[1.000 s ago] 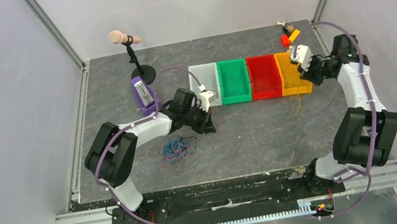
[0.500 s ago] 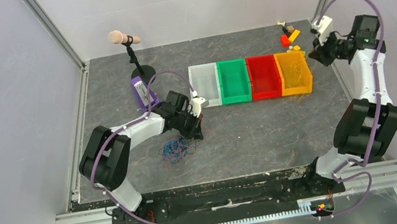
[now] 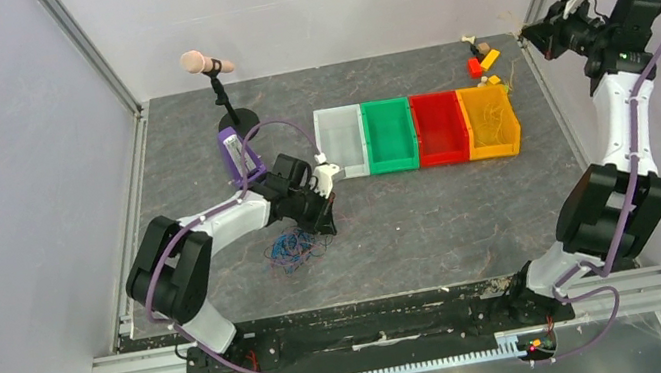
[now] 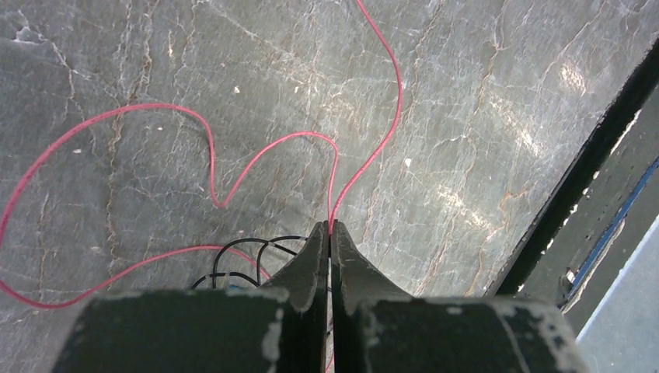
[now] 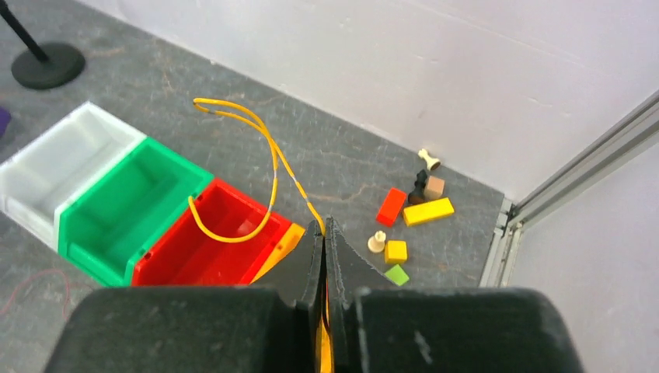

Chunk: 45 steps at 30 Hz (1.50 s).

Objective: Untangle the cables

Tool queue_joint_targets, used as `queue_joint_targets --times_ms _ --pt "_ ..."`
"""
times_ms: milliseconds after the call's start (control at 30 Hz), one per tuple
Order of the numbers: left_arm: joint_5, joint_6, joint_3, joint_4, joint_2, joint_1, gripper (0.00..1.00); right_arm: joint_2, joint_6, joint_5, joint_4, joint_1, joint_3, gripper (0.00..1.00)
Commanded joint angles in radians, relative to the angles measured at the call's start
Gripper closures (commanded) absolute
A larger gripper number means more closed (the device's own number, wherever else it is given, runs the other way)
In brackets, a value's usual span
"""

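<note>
We squeeze our left gripper (image 4: 329,227) tight on the red cable (image 4: 336,167), which loops away ahead of its tips. The cable clump (image 3: 291,247) lies just beside it. Our right gripper (image 5: 323,224) pinches the yellow cable (image 5: 273,159), which curls out ahead of its tips.

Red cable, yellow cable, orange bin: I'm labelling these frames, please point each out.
Red cable (image 4: 334,183), left wrist view, straight run below the bend.
Yellow cable (image 5: 274,159), right wrist view, upright middle stretch.
Orange bin (image 3: 495,152), top external view, near wall.
</note>
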Motion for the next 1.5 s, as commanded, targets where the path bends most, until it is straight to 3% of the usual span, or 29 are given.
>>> queue_joint_targets --times_ms 0,133,533,833,1033,1133,1167,1300,1467 --pt "0.023 0.051 -0.009 0.009 -0.044 0.007 0.98 0.066 0.203 0.011 0.206 0.008 0.01 1.0" --pt "0.021 0.048 -0.01 0.009 -0.046 0.011 0.98 0.107 0.184 0.039 0.217 0.024 -0.054 1.0" --pt "0.019 0.038 -0.009 0.0 -0.045 0.033 0.98 0.077 -0.383 0.421 0.197 0.18 -0.473 1.0" --pt "0.024 0.013 -0.01 0.001 -0.041 0.037 0.98 0.238 -0.319 0.654 0.224 0.28 -0.439 1.0" --pt "0.039 -0.011 -0.006 0.009 -0.039 0.037 0.98 0.308 -0.295 0.698 0.161 0.288 -0.369 1.0" --pt "0.069 -0.021 0.0 0.012 -0.042 0.036 0.98 0.277 -0.278 0.663 0.098 0.286 -0.332 0.89" --pt "0.079 -0.025 0.002 0.013 -0.048 0.035 0.95 0.255 -0.263 0.652 0.083 0.285 -0.321 0.84" --pt "0.091 -0.035 0.016 0.01 -0.099 0.03 0.6 0.176 -0.223 0.613 0.032 0.283 -0.263 0.6" --pt "0.027 0.083 0.098 -0.158 -0.163 0.031 0.37 0.128 -0.232 0.625 -0.057 0.281 -0.185 0.39"
